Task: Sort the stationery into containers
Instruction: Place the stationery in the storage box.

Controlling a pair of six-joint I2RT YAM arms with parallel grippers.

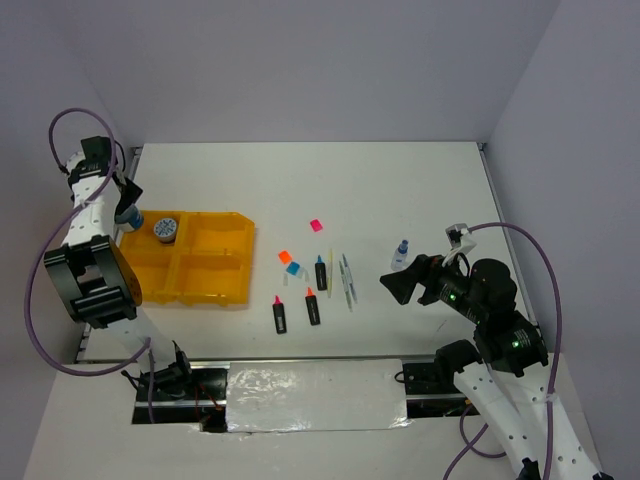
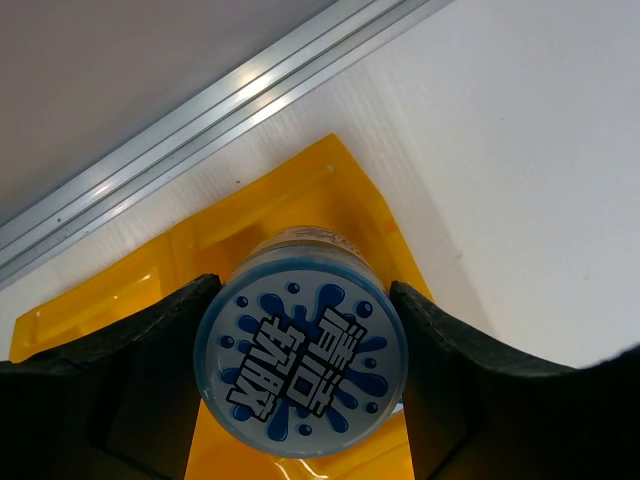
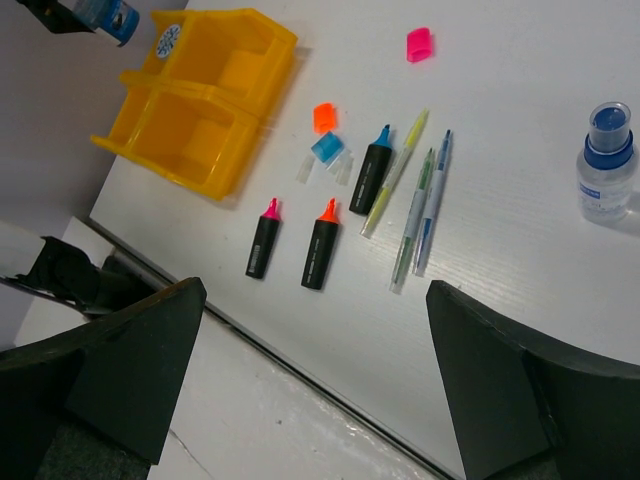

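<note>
Blue-and-white tin (image 2: 300, 365), bold black lettering, illegible

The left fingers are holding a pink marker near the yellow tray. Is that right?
Not quite. The left fingers are holding a round blue-and-white tin, not a pink marker, near the yellow tray. The left wrist view shows the tin clamped between them.
</note>
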